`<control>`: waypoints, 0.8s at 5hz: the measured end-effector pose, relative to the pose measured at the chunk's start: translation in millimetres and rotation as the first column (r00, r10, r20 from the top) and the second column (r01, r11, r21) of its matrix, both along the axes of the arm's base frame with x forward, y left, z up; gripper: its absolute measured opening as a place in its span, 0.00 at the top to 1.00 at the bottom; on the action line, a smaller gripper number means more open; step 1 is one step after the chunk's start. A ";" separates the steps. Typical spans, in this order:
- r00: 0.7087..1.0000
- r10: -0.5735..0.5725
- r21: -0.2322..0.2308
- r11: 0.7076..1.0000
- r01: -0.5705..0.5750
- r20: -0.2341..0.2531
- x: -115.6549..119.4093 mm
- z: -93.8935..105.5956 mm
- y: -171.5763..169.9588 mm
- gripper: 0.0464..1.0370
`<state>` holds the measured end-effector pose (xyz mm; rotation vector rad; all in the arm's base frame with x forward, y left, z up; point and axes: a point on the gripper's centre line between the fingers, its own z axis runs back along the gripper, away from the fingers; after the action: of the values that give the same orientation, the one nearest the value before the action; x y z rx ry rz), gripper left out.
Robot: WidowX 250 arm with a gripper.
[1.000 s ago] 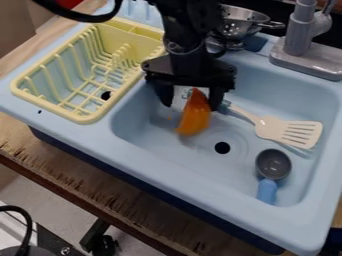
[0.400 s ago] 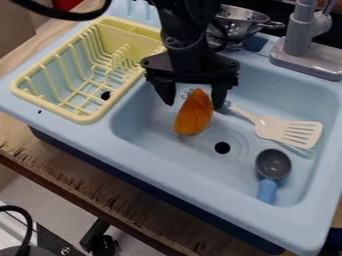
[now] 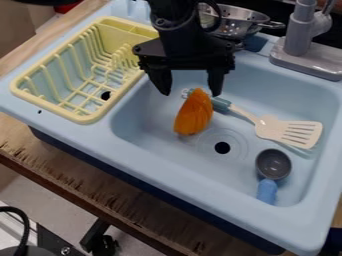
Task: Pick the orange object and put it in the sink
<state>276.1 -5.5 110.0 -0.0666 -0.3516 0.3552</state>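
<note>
the claw (image 3: 190, 94) is drawn back up and a little toward the drying rack (image 3: 23, 82) from where it was earlier. the orange object (image 3: 194, 114), which at first had its upper part between the claw's fingers, now lies mostly below their tips. just below the claw, more of the spatula's teal handle (image 3: 220, 103) now shows beside a fingertip.

texts, labels, brands, numbers, signs: none can be read.
</note>
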 end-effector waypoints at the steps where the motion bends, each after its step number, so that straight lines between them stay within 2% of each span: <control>1: 0.999 -0.031 -0.019 0.999 0.032 0.024 -5.4 13.4 0.7 0.04; 2: 0.998 -0.051 -0.020 0.999 0.051 -0.026 -14.6 13.2 4.7 0.04; 4: 0.997 -0.053 0.013 0.998 0.054 -0.064 -13.9 27.7 22.8 0.04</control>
<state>262.2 17.3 137.7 -0.0505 -0.2885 0.3009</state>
